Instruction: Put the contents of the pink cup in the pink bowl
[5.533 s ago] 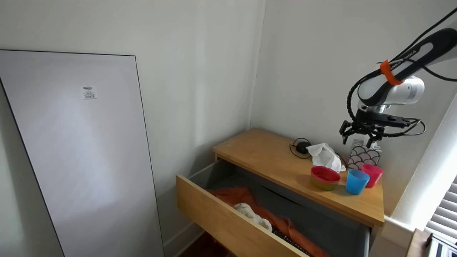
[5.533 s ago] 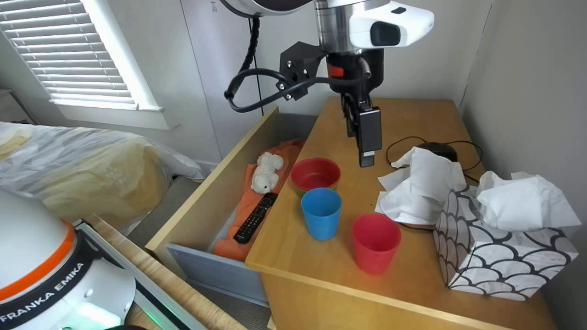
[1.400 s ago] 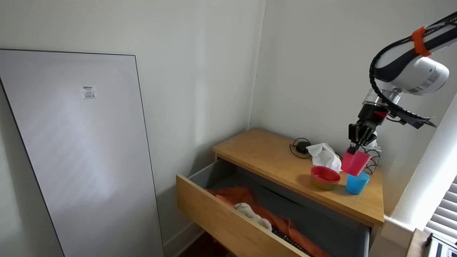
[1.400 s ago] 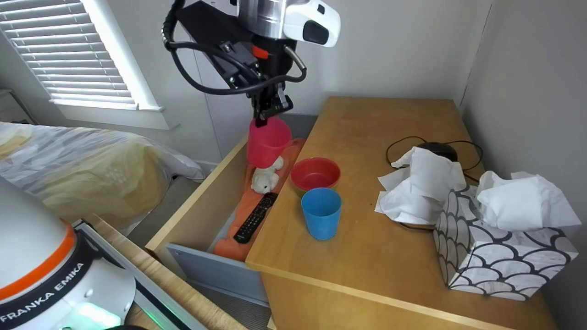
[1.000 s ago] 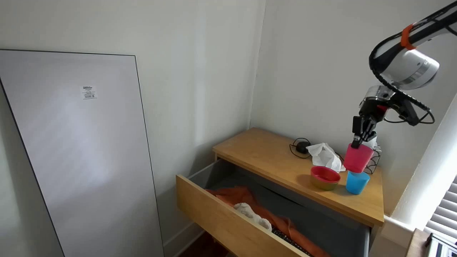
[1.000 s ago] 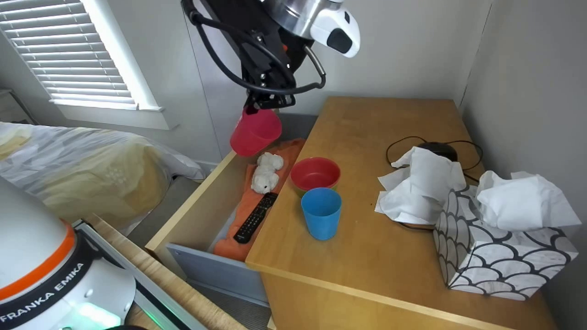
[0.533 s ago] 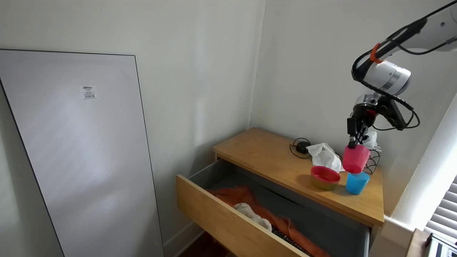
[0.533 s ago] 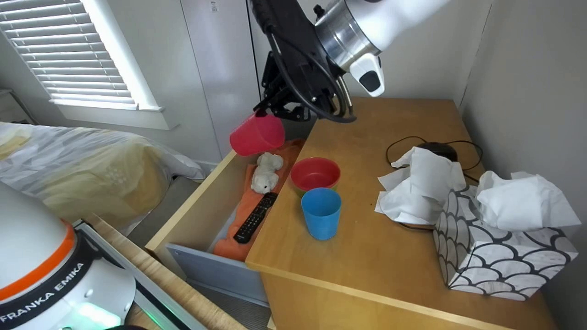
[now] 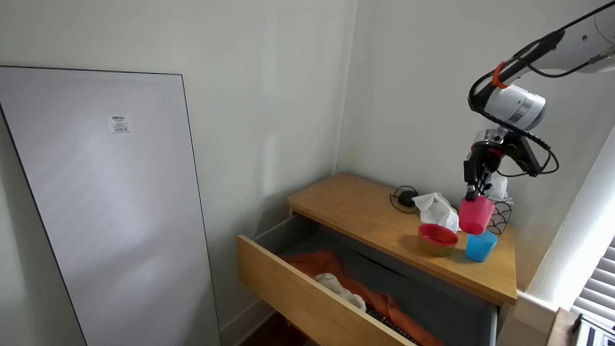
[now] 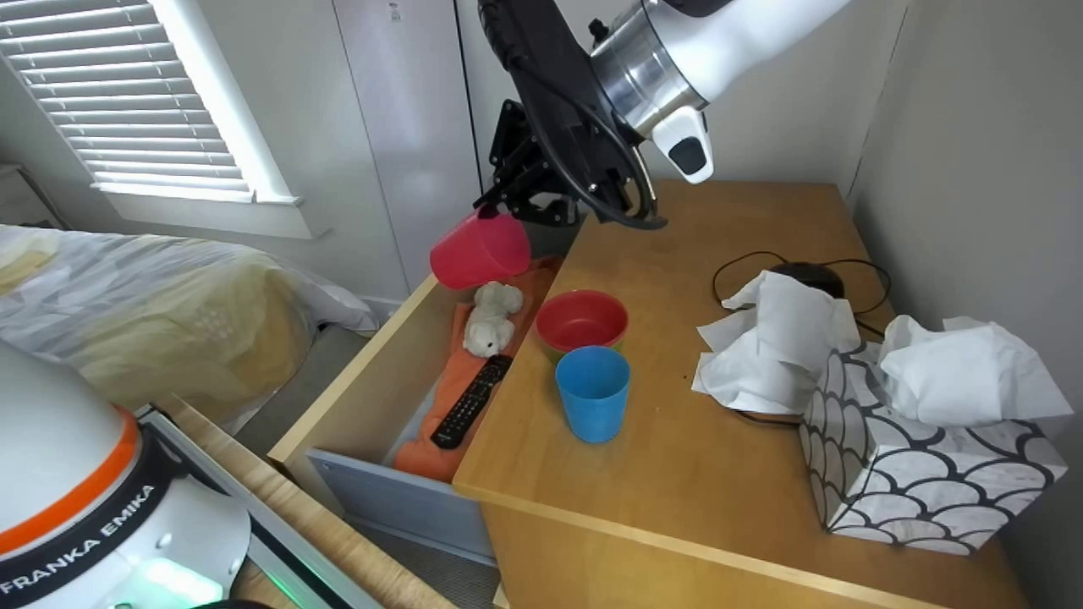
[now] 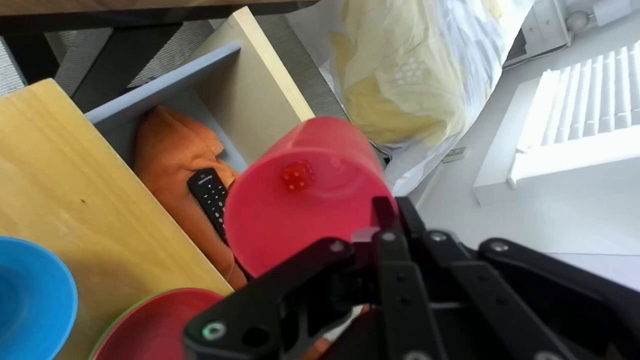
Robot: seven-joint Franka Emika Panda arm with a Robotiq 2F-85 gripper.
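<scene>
My gripper (image 11: 397,207) is shut on the rim of the pink cup (image 11: 320,215), one finger inside the wall and one outside. A red die (image 11: 296,176), perhaps more than one, lies at the cup's bottom in the wrist view. The cup hangs tilted in the air; in an exterior view the cup (image 10: 475,254) appears above the open drawer. The pink bowl (image 10: 584,320), green on the outside, rests on the dresser top near its drawer-side edge. Part of the bowl (image 11: 155,327) shows at the bottom of the wrist view, lower left of the cup.
Right beside the bowl stands a blue cup (image 10: 593,393). Tissues (image 10: 766,347), a patterned tissue box (image 10: 931,474) and a black device with a cable (image 10: 808,277) sit further back. The drawer (image 9: 317,293) holds an orange cloth, a white plush toy (image 10: 491,320) and a remote (image 10: 471,403).
Several seconds ago the pink cup stood on the dresser below my open gripper. Since then it was gripped and lifted. Over the last second the wrist has turned and the cup has shifted slightly.
</scene>
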